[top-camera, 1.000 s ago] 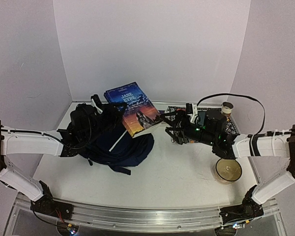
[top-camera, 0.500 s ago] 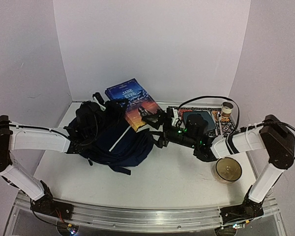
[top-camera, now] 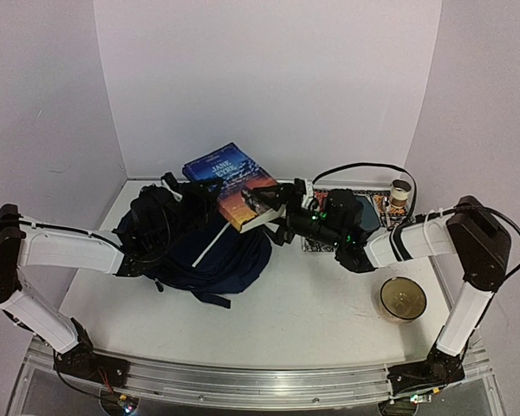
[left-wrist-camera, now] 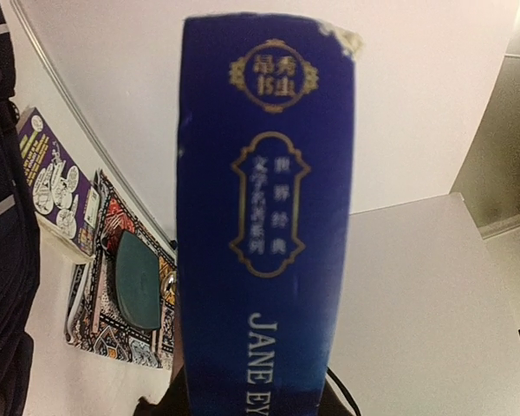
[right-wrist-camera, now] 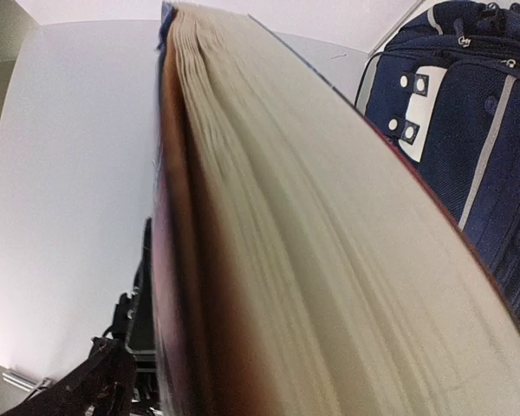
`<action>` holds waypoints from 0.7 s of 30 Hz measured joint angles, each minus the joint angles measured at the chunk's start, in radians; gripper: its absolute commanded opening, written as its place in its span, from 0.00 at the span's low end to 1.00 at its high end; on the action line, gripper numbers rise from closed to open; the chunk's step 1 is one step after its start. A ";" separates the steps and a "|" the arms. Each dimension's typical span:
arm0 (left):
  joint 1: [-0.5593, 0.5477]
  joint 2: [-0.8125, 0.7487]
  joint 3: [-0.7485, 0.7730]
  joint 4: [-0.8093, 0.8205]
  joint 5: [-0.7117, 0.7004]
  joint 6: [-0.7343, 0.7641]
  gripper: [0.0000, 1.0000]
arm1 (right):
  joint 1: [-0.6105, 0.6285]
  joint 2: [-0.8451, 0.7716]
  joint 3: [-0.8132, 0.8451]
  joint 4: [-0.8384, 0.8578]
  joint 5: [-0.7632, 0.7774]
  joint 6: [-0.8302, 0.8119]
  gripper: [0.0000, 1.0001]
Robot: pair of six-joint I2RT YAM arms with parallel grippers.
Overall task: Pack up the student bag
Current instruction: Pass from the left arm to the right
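Left gripper (top-camera: 191, 192): pinched on one end of a paperback (top-camera: 231, 184), tilted above the student bag (top-camera: 210, 253). Right gripper (top-camera: 273, 217): spread wide at the book's near corner. From above, "JANE EYRE" on the cover. Only in the left wrist view, gold Chinese characters and "JANE EY" on the glossy blue spine (rest cut off). Only in the right wrist view, cream page edges beside navy woven fabric with white patches. Bag's place: slumped left of centre, beneath the book.

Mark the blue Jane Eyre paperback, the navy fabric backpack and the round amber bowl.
blue Jane Eyre paperback (top-camera: 231, 182), top view, front cover.
navy fabric backpack (top-camera: 241, 256), top view, front panel.
round amber bowl (top-camera: 384, 297), top view, left rim.
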 measured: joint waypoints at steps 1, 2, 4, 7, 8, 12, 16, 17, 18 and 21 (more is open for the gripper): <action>0.003 -0.001 -0.014 0.002 -0.003 -0.011 0.00 | -0.008 0.000 0.003 0.000 -0.001 0.003 0.86; 0.005 -0.003 -0.025 0.002 -0.005 -0.022 0.00 | -0.014 0.000 0.008 -0.003 -0.001 0.005 0.81; 0.008 -0.006 -0.044 0.001 -0.011 -0.035 0.00 | -0.019 0.000 0.018 -0.006 -0.006 0.006 0.71; 0.011 -0.017 -0.063 0.014 -0.016 -0.053 0.00 | -0.021 0.003 0.031 -0.013 -0.013 0.009 0.42; 0.011 -0.023 -0.067 0.017 -0.017 -0.057 0.00 | -0.021 0.005 0.032 -0.015 -0.014 0.013 0.31; 0.009 -0.043 -0.088 0.032 -0.018 -0.054 0.02 | -0.021 0.009 0.032 -0.014 -0.024 0.017 0.00; 0.007 -0.050 -0.133 0.046 -0.025 -0.053 0.24 | -0.019 0.009 0.028 -0.025 -0.039 0.011 0.00; 0.004 -0.058 -0.147 0.051 -0.028 -0.053 0.30 | -0.018 0.009 0.025 -0.026 -0.047 0.008 0.00; 0.000 -0.070 -0.166 0.056 -0.027 -0.050 0.36 | -0.016 0.009 0.020 -0.025 -0.057 0.005 0.00; -0.008 -0.120 -0.226 0.064 -0.017 -0.019 0.52 | -0.021 0.001 -0.008 -0.024 -0.091 -0.002 0.00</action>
